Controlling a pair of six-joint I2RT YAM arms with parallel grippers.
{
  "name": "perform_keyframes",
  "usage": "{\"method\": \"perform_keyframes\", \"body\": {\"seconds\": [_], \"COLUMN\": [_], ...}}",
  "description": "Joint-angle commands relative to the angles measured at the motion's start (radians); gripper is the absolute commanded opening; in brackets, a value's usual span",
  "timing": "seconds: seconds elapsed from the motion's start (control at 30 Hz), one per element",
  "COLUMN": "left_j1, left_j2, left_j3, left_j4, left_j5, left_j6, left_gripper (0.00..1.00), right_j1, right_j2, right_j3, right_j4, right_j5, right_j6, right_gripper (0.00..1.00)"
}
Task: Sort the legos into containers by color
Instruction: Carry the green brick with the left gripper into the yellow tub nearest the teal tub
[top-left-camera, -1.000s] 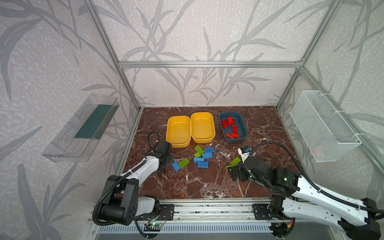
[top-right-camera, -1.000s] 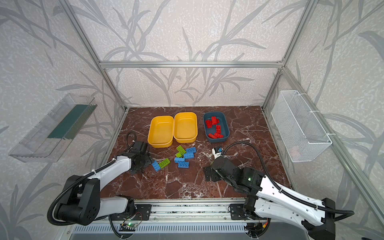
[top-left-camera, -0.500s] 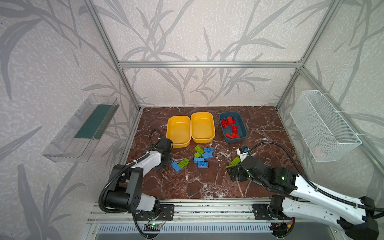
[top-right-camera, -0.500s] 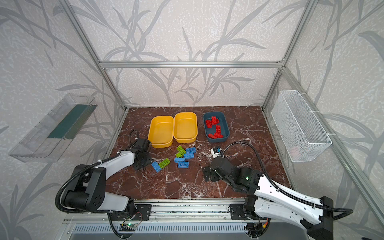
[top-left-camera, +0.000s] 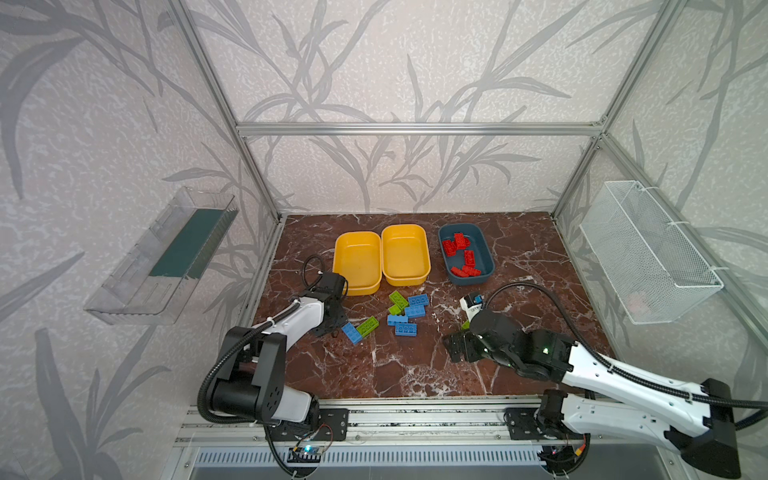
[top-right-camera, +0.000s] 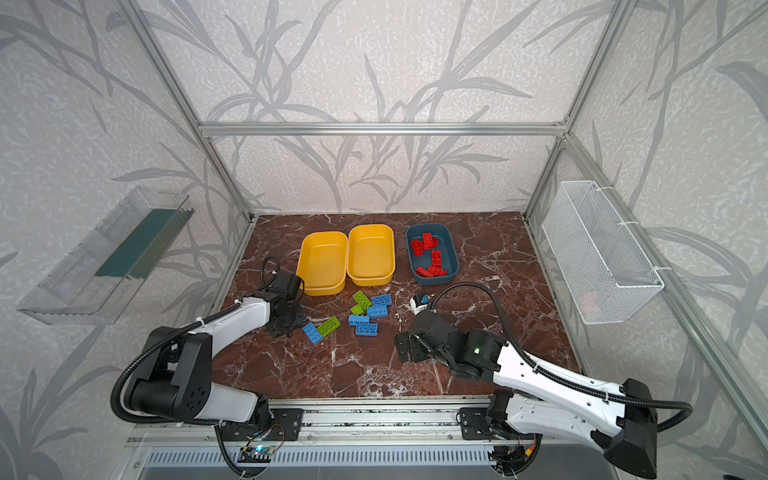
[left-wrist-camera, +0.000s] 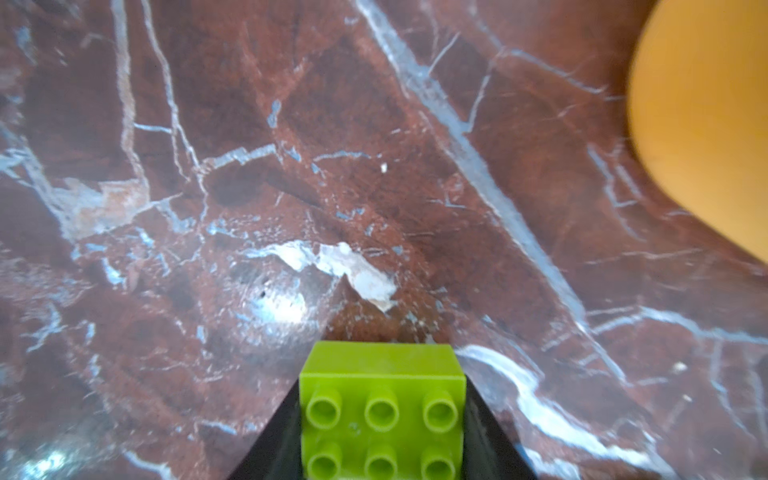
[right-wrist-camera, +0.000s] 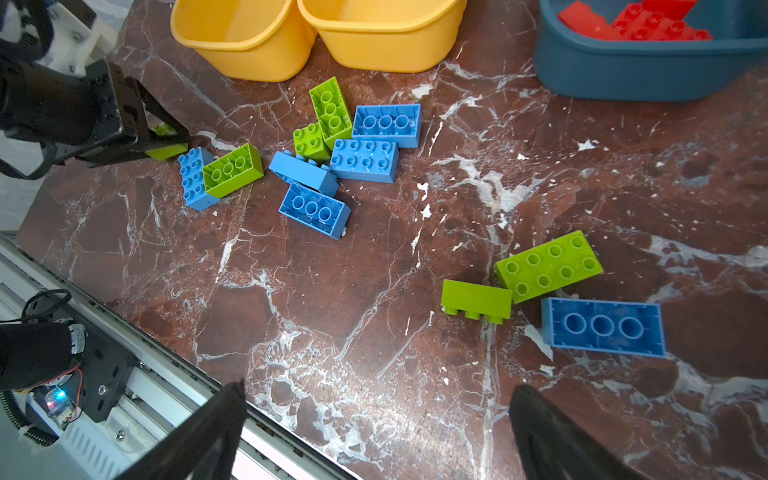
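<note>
1. The marble table (top-left-camera: 415, 365) bore everything.
2. Two yellow tubs (top-left-camera: 358, 266) stood touching at the back, both empty. The teal tub (top-left-camera: 487, 253) beside them held red bricks (top-left-camera: 457, 242). The right wrist view cropped all three.
3. The right gripper (right-wrist-camera: 379, 386) hung over bare marble, jaws spread wide, gripping nothing.
4. The left gripper (right-wrist-camera: 174, 143) sat near the yellow tubs, clamped on a green brick (left-wrist-camera: 381, 409). The left wrist view cut off that brick's end, and both top views hid it.
5. Loose blue and green bricks (top-left-camera: 405, 312) lay clustered before the yellow tubs. Three more bricks (right-wrist-camera: 548, 266) lay near the right gripper, mostly hidden behind that arm in both top views.
</note>
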Motion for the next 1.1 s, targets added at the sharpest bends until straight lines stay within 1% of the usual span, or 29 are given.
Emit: {"method": "perform_keyframes", "body": {"seconds": [0.0,0.2,0.27,0.37,0.43,0.53,0.67,0.7,0.83,0.97,1.0,1.07], "left_j1": [-0.03,-0.102,-0.129,-0.164,-0.189,-0.23,-0.264,-0.272,-0.282,-0.279,-0.279,-0.275], "left_j2": [-0.051,-0.044,-0.013,0.077,0.16,0.297,0.512,0.567,0.783,1.003,1.053,1.119], "left_j3": [0.076,0.242,0.314,0.456,0.583,0.774,1.061,1.13,1.417,1.737,1.806,1.891], "left_j4": [-0.084,-0.16,-0.163,-0.177,-0.2,-0.234,-0.306,-0.323,-0.42,-0.534,-0.553,-0.564], "left_j5": [-0.034,-0.059,-0.05,-0.038,-0.037,-0.036,-0.014,-0.009,-0.005,0.003,0.009,0.03], "left_j6": [0.003,0.016,0.021,0.031,0.045,0.07,0.098,0.11,0.14,0.159,0.165,0.173], "left_gripper": [0.2,0.19,0.19,0.19,0.19,0.19,0.19,0.19,0.19,0.19,0.19,0.19], "right_j1": [0.003,-0.001,-0.006,-0.016,-0.015,-0.064,-0.126,-0.139,-0.184,-0.23,-0.239,-0.255], "right_j2": [0.019,0.03,0.027,0.015,0.005,-0.017,-0.044,-0.049,-0.063,-0.067,-0.066,-0.062], "right_j3": [0.002,0.008,0.008,0.009,0.008,0.001,-0.015,-0.016,-0.014,-0.014,-0.013,-0.013], "right_j4": [0.053,0.062,0.062,0.056,0.047,0.032,0.022,0.016,0.0,-0.005,-0.005,-0.004], "right_j5": [-0.029,-0.024,-0.024,-0.025,-0.019,-0.021,-0.061,-0.066,-0.078,-0.102,-0.107,-0.118], "right_j6": [-0.015,-0.024,-0.027,-0.033,-0.035,-0.034,-0.034,-0.066,-0.084,-0.092,-0.093,-0.095], "right_gripper": [0.99,0.99,0.99,0.99,0.99,0.99,0.99,0.99,0.99,0.99,0.99,0.99]}}
